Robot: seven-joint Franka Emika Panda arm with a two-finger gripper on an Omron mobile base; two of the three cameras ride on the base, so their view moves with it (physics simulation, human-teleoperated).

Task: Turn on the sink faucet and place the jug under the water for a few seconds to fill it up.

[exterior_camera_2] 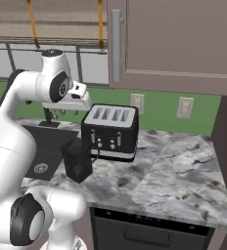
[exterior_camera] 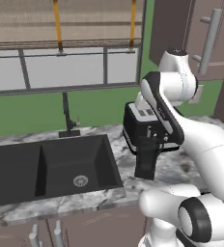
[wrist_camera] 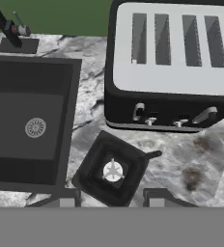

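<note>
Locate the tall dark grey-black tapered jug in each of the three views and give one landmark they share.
Left base view: the tall dark grey-black tapered jug stands right of centre on the counter, right of the sink.
Right base view: jug left of centre, at the toaster's front left.
Hand view: jug seen from above, low centre.
Shared landmark: the black toaster with silver slotted top, just behind the jug.

You are looking at a home kitchen. A marble-patterned worktop (exterior_camera_2: pixel 184 166) carries a black single-basin sink (exterior_camera: pixel 51 166) with a thin black faucet (exterior_camera: pixel 66 116) beneath a window (exterior_camera: pixel 61 67) with a blind. A four-slot toaster (exterior_camera_2: pixel 110 128) stands against a green wall with outlets (exterior_camera_2: pixel 185 107), under brown cabinets (exterior_camera_2: pixel 174 39) with bar handles.
</note>
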